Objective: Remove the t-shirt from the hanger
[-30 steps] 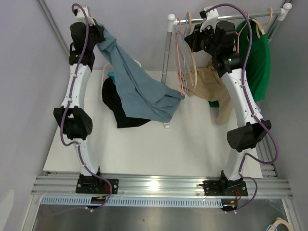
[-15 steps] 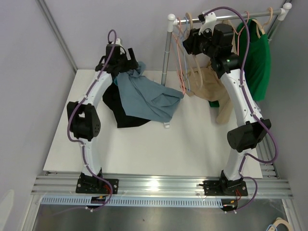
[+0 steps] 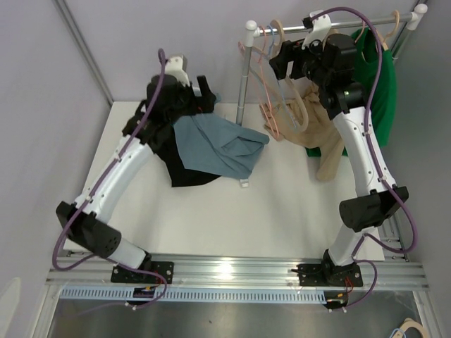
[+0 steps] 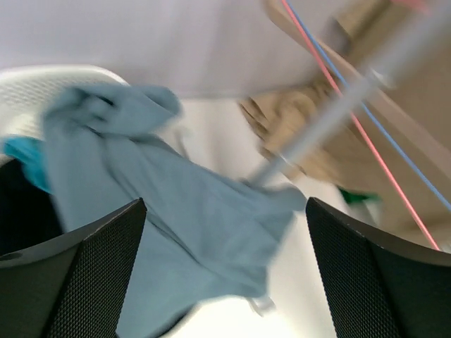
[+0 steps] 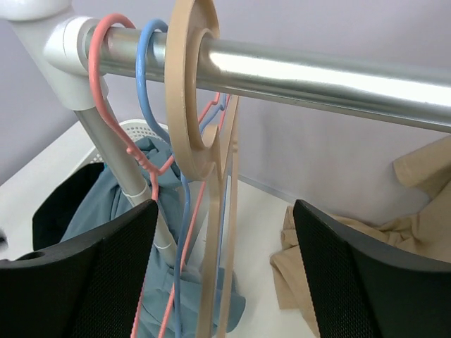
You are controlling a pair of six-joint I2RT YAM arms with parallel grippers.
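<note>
**Desk:** Where does the garment sit in this frame?

**Caption writer:** The blue-grey t-shirt (image 3: 215, 144) lies crumpled on the worktop (image 3: 246, 218), directly below and slightly ahead of the left pincer (image 4: 224, 232). It rests partly over a black garment (image 3: 182, 172) and looks clear of any hanger.

**Desk:** And the pincers themselves?

**Caption writer:** The left pincer's fingers stand wide apart with nothing between them. The right pincer (image 5: 225, 232), up at the rail (image 5: 317, 74), is likewise spread and empty. Just ahead of it hang a tan hanger (image 5: 190, 77), a blue hanger (image 5: 143, 74) and a pink hanger (image 5: 99, 36). All three are bare as far as the wrist view shows.

**Desk:** So what does the step in hand ask of the arms?

**Caption writer:** Judged from this frame, it is the release and the withdrawal. Done well, the left arm would lift straight up and away, so that no fold of cloth catches on a finger. The right arm would back off from the rail without hooking the wires ahead of it. The beige garment (image 3: 310, 130), below and to the right of the right pincer, appears to be separate work.
</note>
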